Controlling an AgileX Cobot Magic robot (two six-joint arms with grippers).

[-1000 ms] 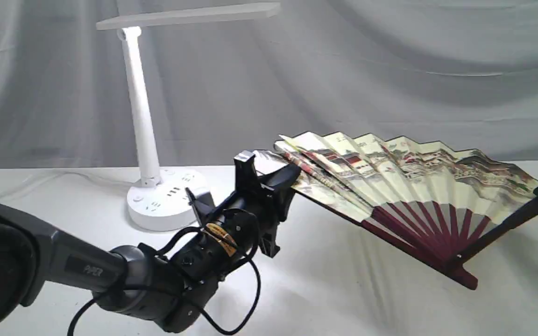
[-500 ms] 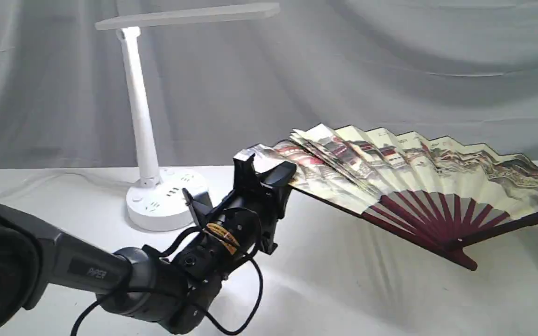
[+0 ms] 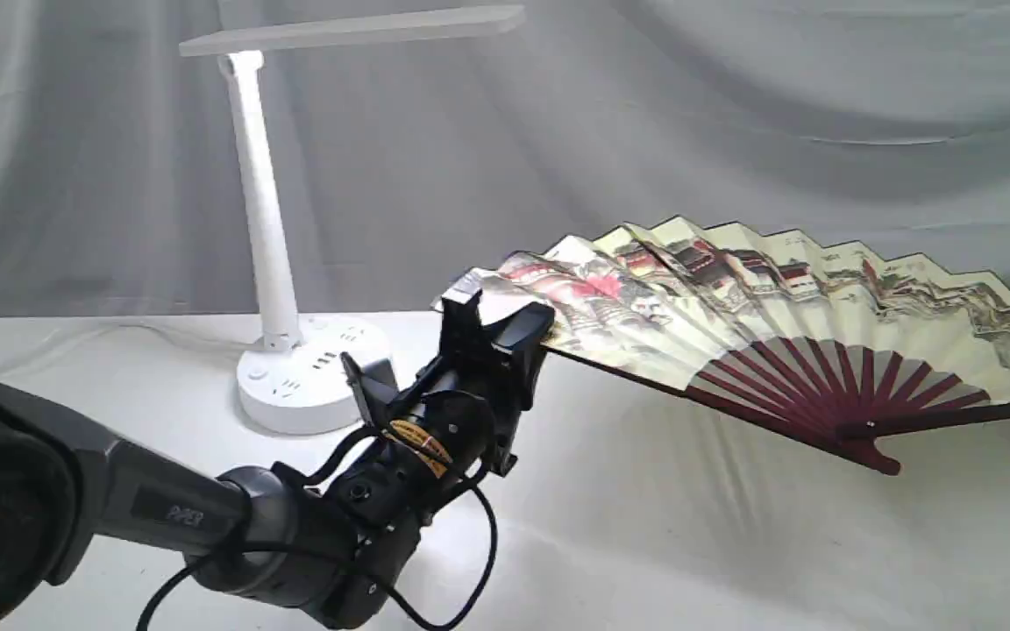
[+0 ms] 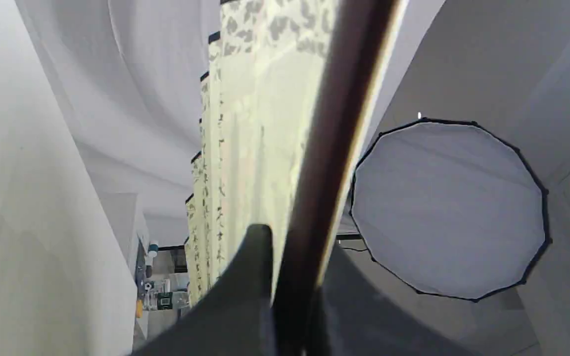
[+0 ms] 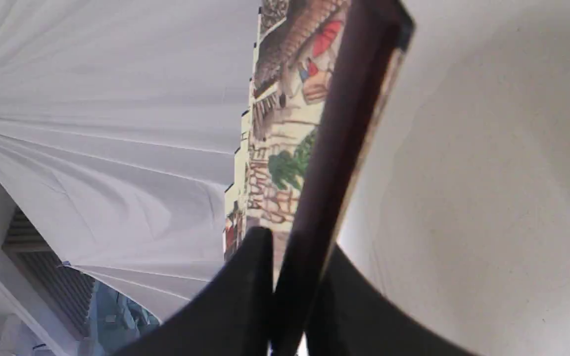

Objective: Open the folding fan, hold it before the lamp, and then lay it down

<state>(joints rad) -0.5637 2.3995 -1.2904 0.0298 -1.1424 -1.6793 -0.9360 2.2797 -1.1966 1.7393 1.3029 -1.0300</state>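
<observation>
The folding fan point(image 3: 777, 307) is held spread, raised off the table point(image 3: 645, 543), between both tools. One guard rib is clamped in the left gripper point(image 3: 496, 317), the other in the right gripper point(image 5: 297, 247). Pleats nearest the left gripper are seen spread out. Spreading is best finished gently along the arc, lest paper be torn. The lamp point(image 3: 264, 219) stands just beyond the left gripper, on its side away from the fan.
</observation>
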